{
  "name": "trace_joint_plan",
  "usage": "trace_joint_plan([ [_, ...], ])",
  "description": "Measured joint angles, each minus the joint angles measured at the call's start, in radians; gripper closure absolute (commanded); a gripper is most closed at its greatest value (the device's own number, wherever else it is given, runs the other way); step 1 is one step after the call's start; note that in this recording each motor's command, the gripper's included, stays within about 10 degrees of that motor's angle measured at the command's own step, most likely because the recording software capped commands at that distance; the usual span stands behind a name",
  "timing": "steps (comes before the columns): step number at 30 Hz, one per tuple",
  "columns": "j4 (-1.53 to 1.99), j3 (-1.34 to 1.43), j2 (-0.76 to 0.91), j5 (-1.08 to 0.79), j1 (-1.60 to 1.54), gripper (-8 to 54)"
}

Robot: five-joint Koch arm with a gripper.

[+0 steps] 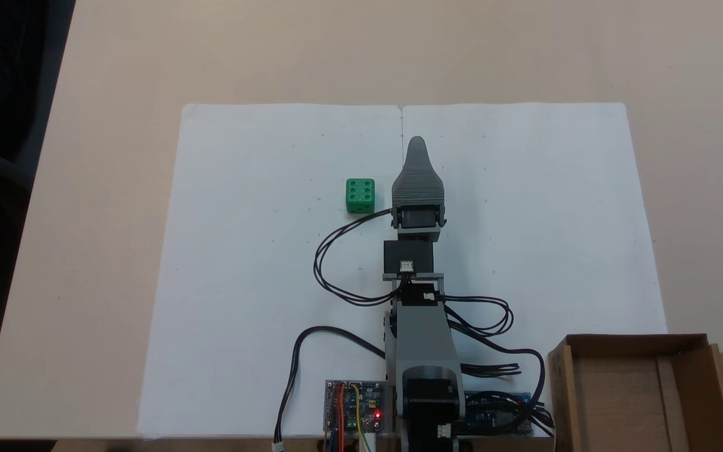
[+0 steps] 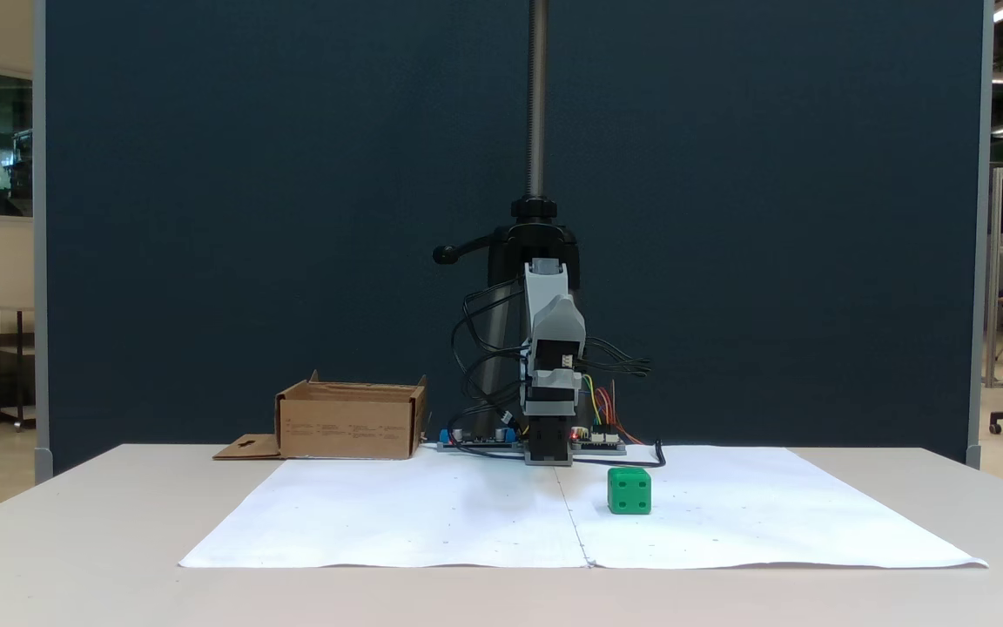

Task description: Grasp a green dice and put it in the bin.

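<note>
The green dice [image 1: 359, 194] [image 2: 629, 490] rests on white paper, its six-pip face up in a fixed view from above. My gripper [image 1: 417, 147] [image 2: 557, 315] hovers stretched out in front of the arm, a short way to the right of the dice in that view and raised above the table. Only one grey jaw shows, so its state is unclear; nothing is seen in it. The bin [image 1: 634, 344] [image 2: 349, 427], a brown cardboard box, stands open beside the arm's base, far from the dice.
White paper sheets [image 1: 261, 282] cover the middle of the beige table. Circuit boards [image 1: 355, 405] and looping black cables [image 1: 336, 263] lie around the arm's base. A dark partition [image 2: 249, 218] and a camera pole [image 2: 537, 96] stand behind.
</note>
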Motion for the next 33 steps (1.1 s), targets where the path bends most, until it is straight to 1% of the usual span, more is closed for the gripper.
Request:
trace_joint_plan([
  [33, 0.0, 0.002, 0.0, 0.0, -0.018, 1.1],
])
